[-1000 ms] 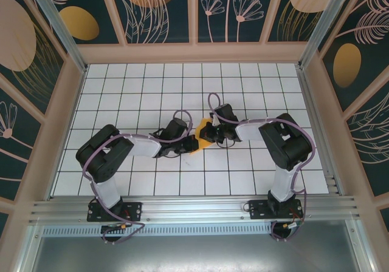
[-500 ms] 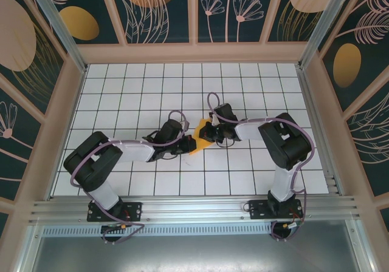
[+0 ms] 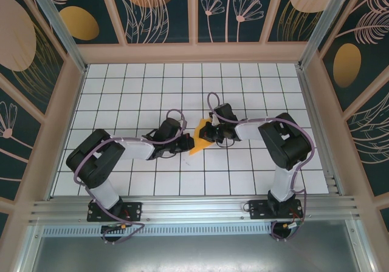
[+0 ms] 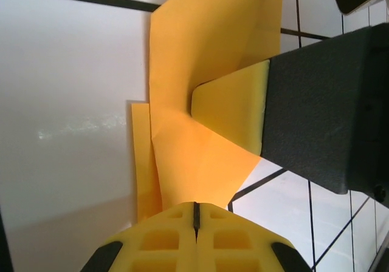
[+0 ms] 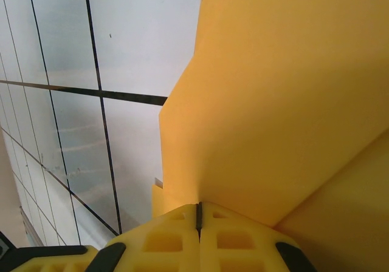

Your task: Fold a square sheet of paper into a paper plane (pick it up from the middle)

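left gripper (image 4: 196,214) jaws closed | right gripper (image 5: 198,216) likewise

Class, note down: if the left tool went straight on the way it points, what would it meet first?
The paper; just beyond, probably the right tool's pad, though depth is unclear.
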### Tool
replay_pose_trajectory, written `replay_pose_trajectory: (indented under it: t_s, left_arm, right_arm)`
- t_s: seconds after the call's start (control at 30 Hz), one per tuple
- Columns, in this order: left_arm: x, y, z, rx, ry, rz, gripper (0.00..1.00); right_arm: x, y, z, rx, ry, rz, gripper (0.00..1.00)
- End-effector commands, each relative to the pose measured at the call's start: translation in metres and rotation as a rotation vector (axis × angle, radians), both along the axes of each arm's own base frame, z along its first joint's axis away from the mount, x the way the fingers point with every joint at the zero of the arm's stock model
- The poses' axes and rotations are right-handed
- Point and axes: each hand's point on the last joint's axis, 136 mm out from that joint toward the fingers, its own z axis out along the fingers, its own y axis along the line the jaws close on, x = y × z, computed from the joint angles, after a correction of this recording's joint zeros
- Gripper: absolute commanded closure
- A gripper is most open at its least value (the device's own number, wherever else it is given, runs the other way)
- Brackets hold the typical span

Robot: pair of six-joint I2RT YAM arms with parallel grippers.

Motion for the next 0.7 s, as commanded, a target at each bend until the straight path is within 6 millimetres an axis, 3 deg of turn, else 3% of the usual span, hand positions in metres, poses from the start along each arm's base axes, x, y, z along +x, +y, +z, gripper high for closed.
replay_pose_trajectory:
  t_s: [0.0,0.23,0.47,0.5,0.67]
  left_arm:
    - [0.003,-0.012,0.003,-0.039,-0.013,-0.049,0.94]
    - [0.004,-0.011,-0.013,-0.005,0.018,-0.038,0.93]
    - [-0.016,0.014,-0.052,0.111,0.122,-0.005,0.96]
    - [-0.021,0.018,-0.056,0.12,0.135,-0.005,0.96]
    - [-0.037,0.032,-0.071,0.158,0.177,-0.009,0.98]
  right_arm:
    - [0.002,-0.002,-0.003,-0.019,0.001,0.006,0.94]
    - [0.001,-0.003,-0.003,-0.021,0.002,0.004,0.94]
    - [0.007,-0.004,-0.001,-0.014,-0.017,0.005,0.93]
    - [0.018,-0.016,0.0,-0.006,-0.022,-0.028,0.92]
    - [0.035,-0.028,0.005,0.032,-0.036,-0.049,0.91]
